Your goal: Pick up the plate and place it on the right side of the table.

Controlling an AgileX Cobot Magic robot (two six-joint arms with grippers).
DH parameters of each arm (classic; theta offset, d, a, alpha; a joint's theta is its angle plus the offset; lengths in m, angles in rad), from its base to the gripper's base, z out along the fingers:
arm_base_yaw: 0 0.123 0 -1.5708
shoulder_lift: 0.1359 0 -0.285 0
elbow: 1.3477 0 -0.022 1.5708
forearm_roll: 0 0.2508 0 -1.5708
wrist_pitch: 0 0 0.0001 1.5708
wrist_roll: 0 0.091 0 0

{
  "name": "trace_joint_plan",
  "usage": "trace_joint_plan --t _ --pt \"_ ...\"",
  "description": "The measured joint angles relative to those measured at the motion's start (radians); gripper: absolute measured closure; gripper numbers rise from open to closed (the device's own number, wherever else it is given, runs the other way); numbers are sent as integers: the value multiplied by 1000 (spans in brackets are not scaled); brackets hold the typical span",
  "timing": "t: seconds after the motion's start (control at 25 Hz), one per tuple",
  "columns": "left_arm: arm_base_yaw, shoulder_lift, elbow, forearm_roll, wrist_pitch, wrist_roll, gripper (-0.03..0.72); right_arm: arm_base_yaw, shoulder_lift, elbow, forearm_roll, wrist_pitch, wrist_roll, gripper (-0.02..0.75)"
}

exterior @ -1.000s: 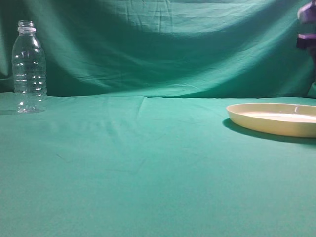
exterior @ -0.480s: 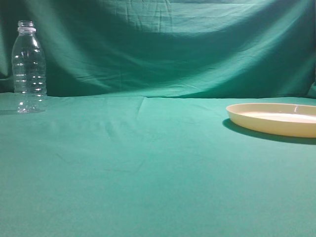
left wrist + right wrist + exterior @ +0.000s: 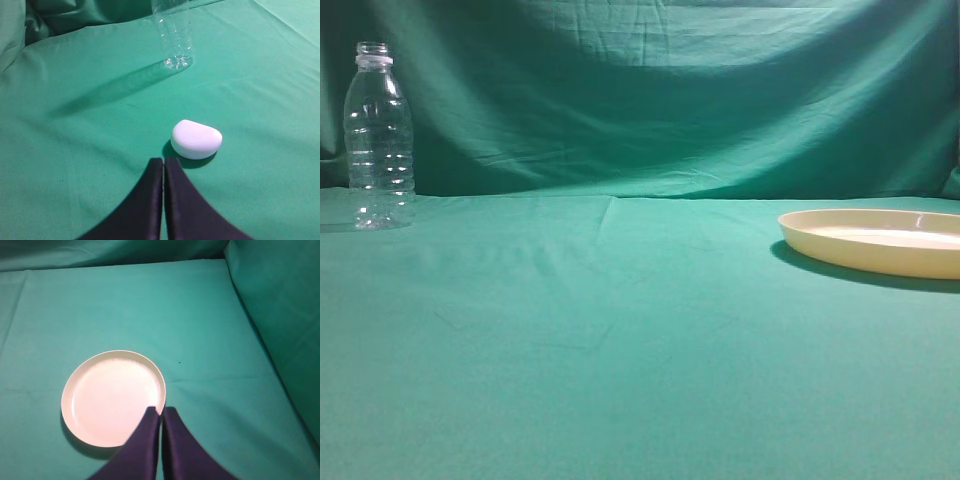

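The pale cream-yellow plate (image 3: 880, 240) lies flat on the teal-green table (image 3: 620, 330) at the right edge of the exterior view. In the right wrist view the plate (image 3: 110, 397) lies below my right gripper (image 3: 161, 411), which is shut and empty, high above the plate's right rim. My left gripper (image 3: 163, 162) is shut and empty above the cloth, just short of a small white rounded object (image 3: 196, 139). Neither gripper shows in the exterior view.
A clear plastic bottle (image 3: 379, 137) stands upright at the far left of the table, also in the left wrist view (image 3: 173, 32). Green cloth backdrop (image 3: 650, 90) hangs behind. A cloth wall (image 3: 280, 315) rises at the right in the right wrist view.
The purple arm part seen at the exterior view's top right one second ago has left the view. Plate and bottle have not moved.
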Motion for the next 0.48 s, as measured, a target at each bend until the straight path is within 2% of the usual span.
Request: trace_joint_plan --t 0.24,0.48 --pt "0 0 0 0 0 0 688 0 -283 172 0 -39 -21 738" --pt "0 0 0 0 0 0 688 0 -535 258 0 -72 -27 738"
